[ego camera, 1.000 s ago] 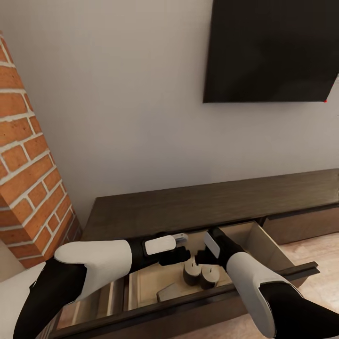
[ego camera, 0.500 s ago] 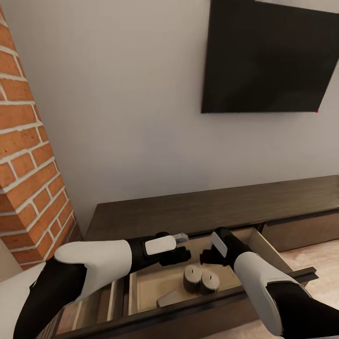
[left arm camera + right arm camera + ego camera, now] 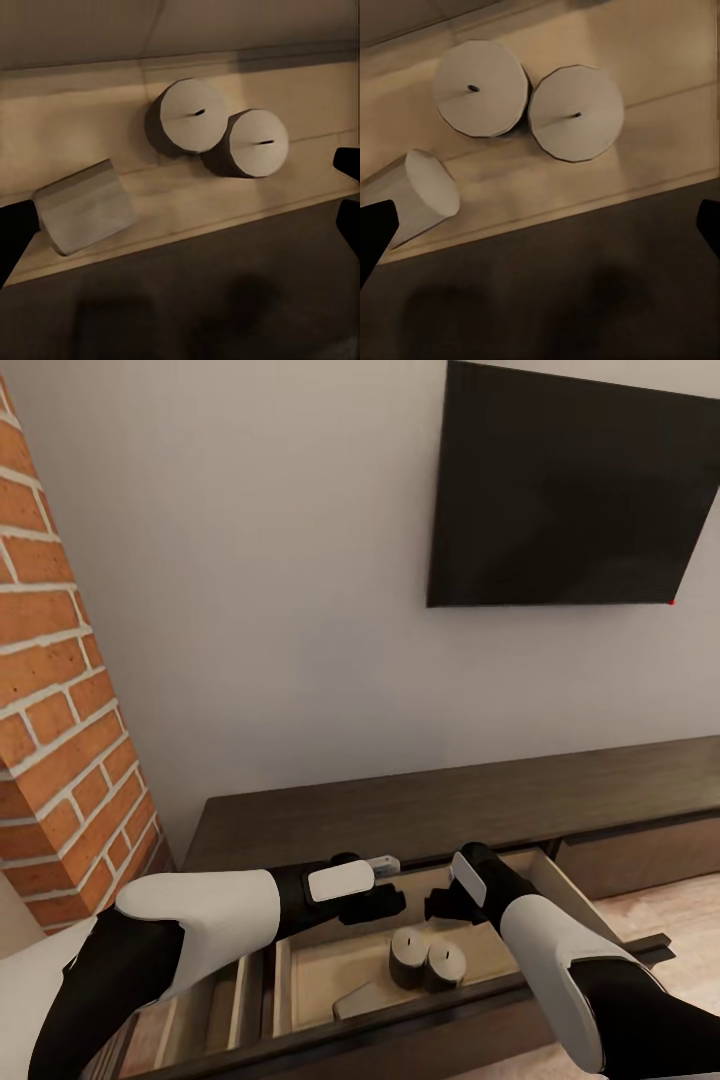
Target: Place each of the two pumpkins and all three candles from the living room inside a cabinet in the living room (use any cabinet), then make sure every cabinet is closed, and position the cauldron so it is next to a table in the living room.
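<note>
On our left the brick fireplace (image 3: 60, 760) rises beside the cabinet (image 3: 450, 810), and below it our left gripper (image 3: 385, 903) hangs over the open drawer (image 3: 585, 895), its fingers (image 3: 15, 232) spread wide and holding nothing. Under it, on the tan drawer floor, one candle (image 3: 362, 998) lies toppled on its side, close to the drawer's front edge; that one can roll and shift when the drawer gets pushed, or catch if it sits proud of the front. Moving across, two more candles (image 3: 427, 960) stand upright, touching one another, wicks up, near the middle of the drawer. Then our right gripper (image 3: 437, 905) hovers just above them, fingers (image 3: 375, 229) also parted and empty. Both grippers hover above the drawer opening, and that is our main worry: if we shove the front panel before lifting clear, a wrist may jam against the cabinet top, or a finger may clip the standing pair and knock them over. Further right the neighbouring drawer front (image 3: 640, 855) looks shut, and the black TV (image 3: 570, 490) hangs on the wall above. No pumpkins in sight here, nor the cauldron, so that work looks to be waiting for us elsewhere.
</note>
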You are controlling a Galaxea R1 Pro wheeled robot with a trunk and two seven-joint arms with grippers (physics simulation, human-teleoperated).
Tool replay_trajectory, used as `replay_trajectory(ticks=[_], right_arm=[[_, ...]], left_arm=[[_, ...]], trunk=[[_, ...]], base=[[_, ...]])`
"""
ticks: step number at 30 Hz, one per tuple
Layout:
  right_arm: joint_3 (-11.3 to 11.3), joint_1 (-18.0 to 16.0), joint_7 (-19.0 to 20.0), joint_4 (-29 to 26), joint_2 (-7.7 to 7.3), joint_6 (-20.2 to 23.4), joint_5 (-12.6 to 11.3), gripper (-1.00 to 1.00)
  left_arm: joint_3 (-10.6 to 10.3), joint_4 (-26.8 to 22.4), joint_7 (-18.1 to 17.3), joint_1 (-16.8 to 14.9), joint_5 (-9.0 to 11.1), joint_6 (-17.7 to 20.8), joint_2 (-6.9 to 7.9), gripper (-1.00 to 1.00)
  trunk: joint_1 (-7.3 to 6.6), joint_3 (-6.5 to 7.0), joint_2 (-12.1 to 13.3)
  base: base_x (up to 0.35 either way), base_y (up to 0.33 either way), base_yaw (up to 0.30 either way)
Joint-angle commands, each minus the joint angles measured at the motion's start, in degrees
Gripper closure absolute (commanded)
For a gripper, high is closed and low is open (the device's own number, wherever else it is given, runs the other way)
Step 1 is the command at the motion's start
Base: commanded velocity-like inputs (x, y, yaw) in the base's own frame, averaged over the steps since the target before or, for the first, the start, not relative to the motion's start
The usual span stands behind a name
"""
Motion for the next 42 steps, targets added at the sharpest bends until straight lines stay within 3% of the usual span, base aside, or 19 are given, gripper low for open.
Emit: replay_trajectory(ticks=[1, 31, 42], right_arm=[[0.22, -0.02, -0.47, -0.07, 0.0, 0.18, -0.6, -1.0], [0.31, -0.02, -0.29, -0.16, -0.09, -1.25, -0.6, -1.0], [0.35, -0.02, -0.55, -0.16, -0.09, -1.6, -0.43, -1.0]], left_arm=[[-0.23, -0.04, 0.11, -0.1, 0.14, 0.07, -0.01, -1.0], [-0.23, -0.04, 0.38, -0.12, 0.14, -0.06, -0.01, -1.0], [-0.23, -2.08, 7.06, -0.13, 0.14, -7.02, -0.01, -1.0]], trunk=[[-0.24, 0.12, 0.39], [-6.83, 5.51, 12.42], [-9.24, 7.48, 16.83]], base=[[0.0, 0.0, 0.0], [0.0, 0.0, 0.0], [0.0, 0.0, 0.0]])
